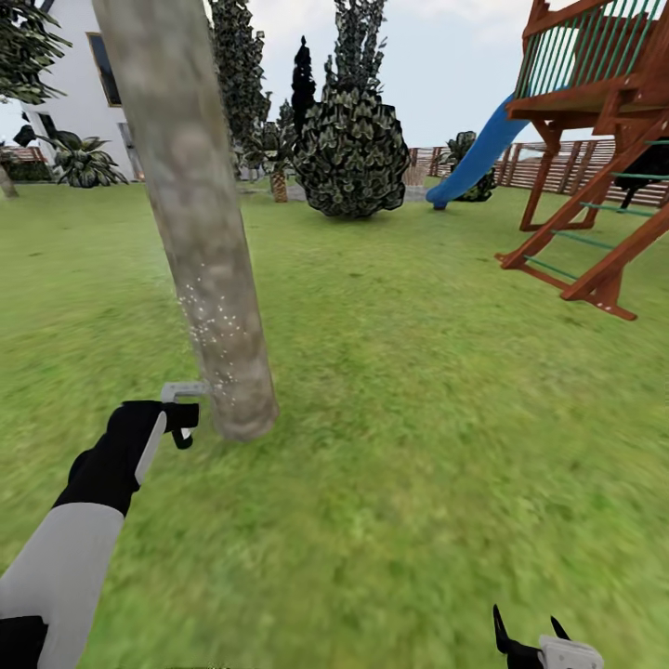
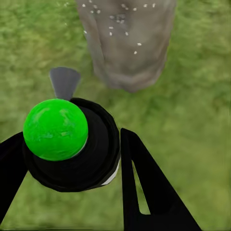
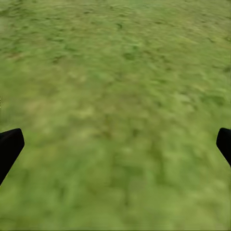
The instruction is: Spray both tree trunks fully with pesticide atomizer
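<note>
Pesticide atomizer, probably light, rigid plastic best held around its body, sits pinched in the left gripper beside 1 thick tree trunk dusted with pesticide specks.

Left wrist: 2 fingers clamp its green-capped bottle.

Right wrist: right gripper spread over lawn.

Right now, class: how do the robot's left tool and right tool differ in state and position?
The left tool is shut on the sprayer, held near the tree trunk; the right tool is open, holding nothing, above grass. Both have black fingers.
</note>
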Tool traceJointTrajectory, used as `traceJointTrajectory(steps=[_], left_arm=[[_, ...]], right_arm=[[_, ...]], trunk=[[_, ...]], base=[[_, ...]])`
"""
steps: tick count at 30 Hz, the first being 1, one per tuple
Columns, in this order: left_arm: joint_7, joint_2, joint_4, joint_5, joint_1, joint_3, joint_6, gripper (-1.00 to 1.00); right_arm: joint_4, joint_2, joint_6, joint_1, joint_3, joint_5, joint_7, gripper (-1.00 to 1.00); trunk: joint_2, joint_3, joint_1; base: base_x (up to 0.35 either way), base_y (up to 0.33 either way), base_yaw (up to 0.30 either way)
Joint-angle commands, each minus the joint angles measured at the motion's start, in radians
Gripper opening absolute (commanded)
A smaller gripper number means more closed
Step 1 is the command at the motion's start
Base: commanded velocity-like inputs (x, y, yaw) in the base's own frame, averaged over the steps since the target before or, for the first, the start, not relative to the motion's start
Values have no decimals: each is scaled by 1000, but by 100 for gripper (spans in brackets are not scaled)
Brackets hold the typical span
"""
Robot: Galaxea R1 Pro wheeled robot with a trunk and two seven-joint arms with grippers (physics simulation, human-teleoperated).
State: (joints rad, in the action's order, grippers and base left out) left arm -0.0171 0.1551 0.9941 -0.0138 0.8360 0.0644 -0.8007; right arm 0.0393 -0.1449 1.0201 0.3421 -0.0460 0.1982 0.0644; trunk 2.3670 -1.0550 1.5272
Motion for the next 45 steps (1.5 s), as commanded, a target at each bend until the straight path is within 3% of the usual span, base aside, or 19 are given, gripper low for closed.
traceJointTrajectory(steps=[1, 4, 8, 19, 21, 25, 45], left_arm=[[3, -1, 0, 0, 0, 0, 0, -100], [5, -2, -8, 1, -1, 0, 0, -100], [5, -2, -85, 0, -1, 0, 3, -100], [5, -1, -116, -1, -2, 0, 4, -100], [14, 0, -146, -2, -1, 1, 69, -100], [58, -3, -152, 4, -1, 0, 98, -100], [62, -3, -152, 17, -1, 2, 101, -100]], right_arm=[[0, 0, 0, 0, 0, 0, 0, 100], [0, 0, 0, 0, 0, 0, 0, 100], [0, 0, 0, 0, 0, 1, 0, 100], [-1, 0, 0, 0, 0, 1, 0, 100], [0, 1, 0, 0, 0, 0, 0, 100], [-1, 0, 0, 0, 0, 0, 0, 100], [-1, 0, 0, 0, 0, 0, 0, 100]], trunk=[[0, 0, 0], [0, 0, 0], [0, 0, 0], [0, 0, 0], [0, 0, 0], [0, 0, 0], [0, 0, 0]], base=[[22, -271, 205], [5, -271, 45], [0, -271, 4], [0, -271, 28], [34, -271, 258], [77, -271, 277], [106, -271, 74]])
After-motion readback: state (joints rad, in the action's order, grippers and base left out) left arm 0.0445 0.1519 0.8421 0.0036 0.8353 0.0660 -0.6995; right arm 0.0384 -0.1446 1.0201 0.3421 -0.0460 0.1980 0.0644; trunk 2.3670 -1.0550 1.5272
